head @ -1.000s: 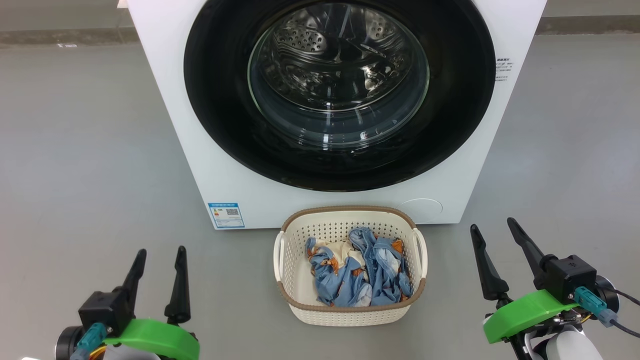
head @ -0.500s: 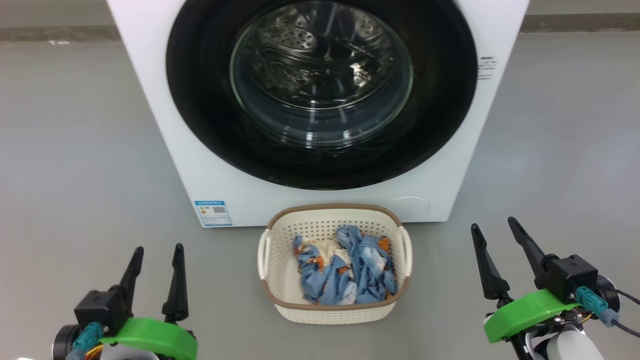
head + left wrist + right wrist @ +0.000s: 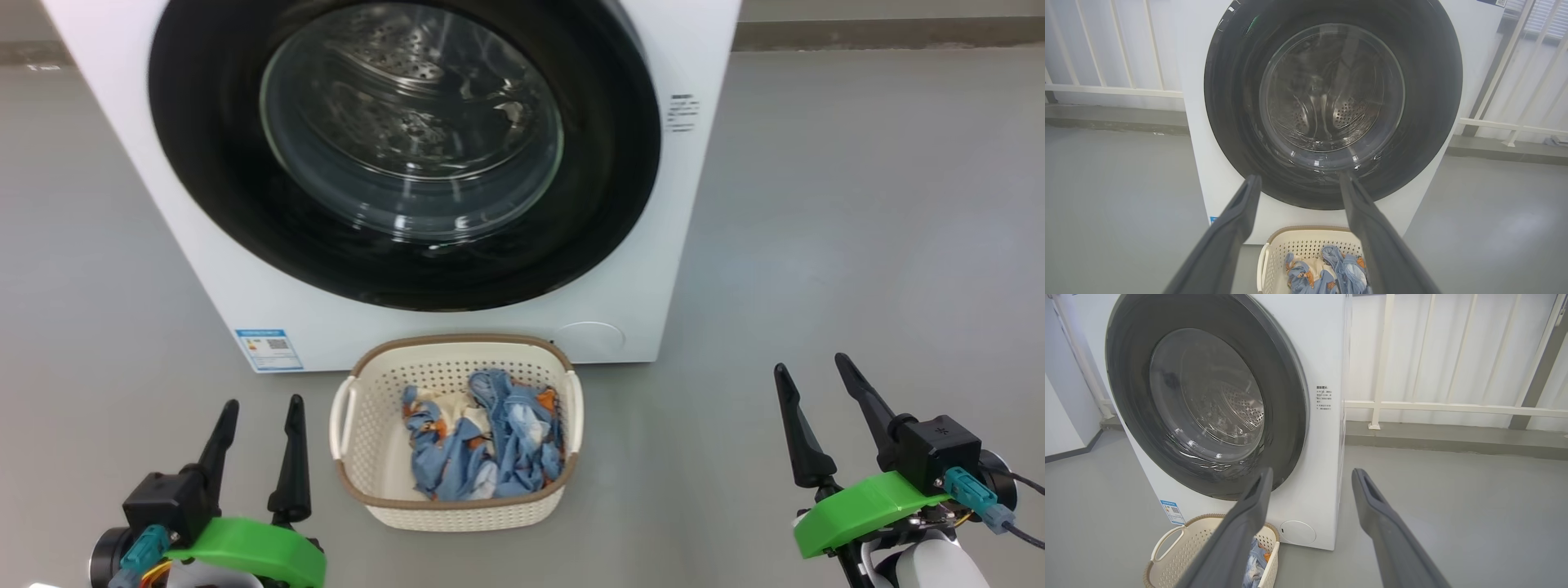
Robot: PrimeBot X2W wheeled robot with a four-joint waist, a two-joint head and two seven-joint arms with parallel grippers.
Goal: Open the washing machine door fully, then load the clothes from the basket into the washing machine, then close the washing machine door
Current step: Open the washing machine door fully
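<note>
Grey floor (image 3: 857,204), left gripper (image 3: 264,400) and right gripper (image 3: 810,363) held low, pointing forward; both spread wide, holding nothing

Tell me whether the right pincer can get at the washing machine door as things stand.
Likely yes: the right pincer is open and empty, floor lies between it and the shut washing machine door, and the basket sits to its left.

Head cam is aimed fwd/down from above at washing machine (image 3: 204,269) front and basket (image 3: 457,514). L wrist cam is set low, square-on; R wrist cam low, obliquely from right. Both are shared by all.
</note>
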